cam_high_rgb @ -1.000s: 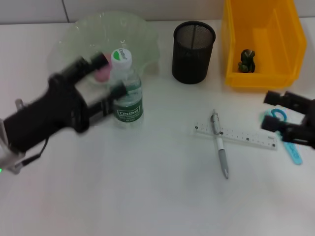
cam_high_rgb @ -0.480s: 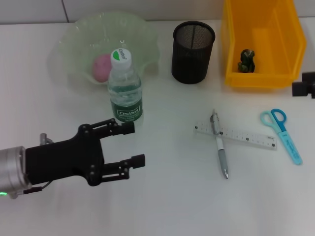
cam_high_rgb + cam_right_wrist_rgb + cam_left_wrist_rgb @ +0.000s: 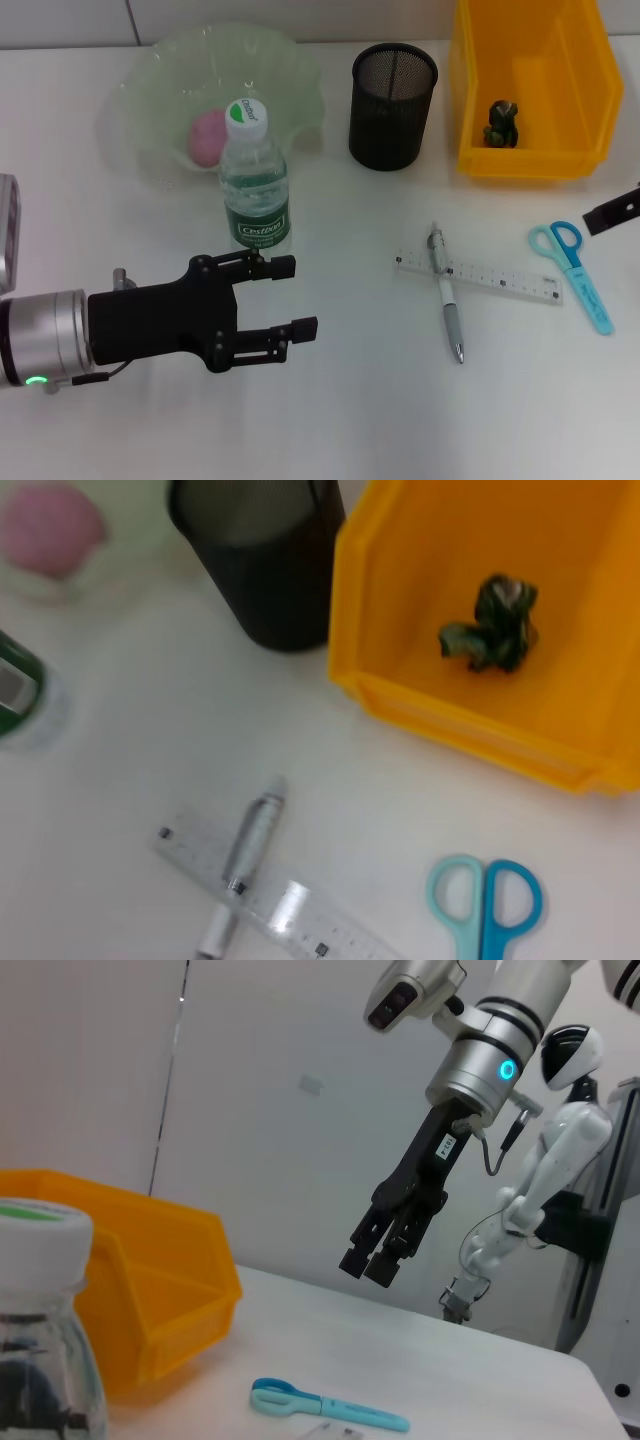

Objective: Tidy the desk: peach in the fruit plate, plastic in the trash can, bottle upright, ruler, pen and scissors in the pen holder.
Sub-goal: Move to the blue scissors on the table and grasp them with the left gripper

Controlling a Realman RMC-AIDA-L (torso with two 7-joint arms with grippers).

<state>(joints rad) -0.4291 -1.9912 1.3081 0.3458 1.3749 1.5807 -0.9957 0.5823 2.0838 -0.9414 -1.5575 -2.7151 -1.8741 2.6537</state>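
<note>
Bottle upright before left hand, fingers spread; right hand open above scissors.

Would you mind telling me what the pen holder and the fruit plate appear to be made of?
The pen holder looks like black metal mesh with a matte finish: fine perforations show along its wall and inside. The fruit plate seems to be pale green translucent glass or plastic, glossy, with a wavy rim; the table shows through it. Which of the two cannot be told.
</note>
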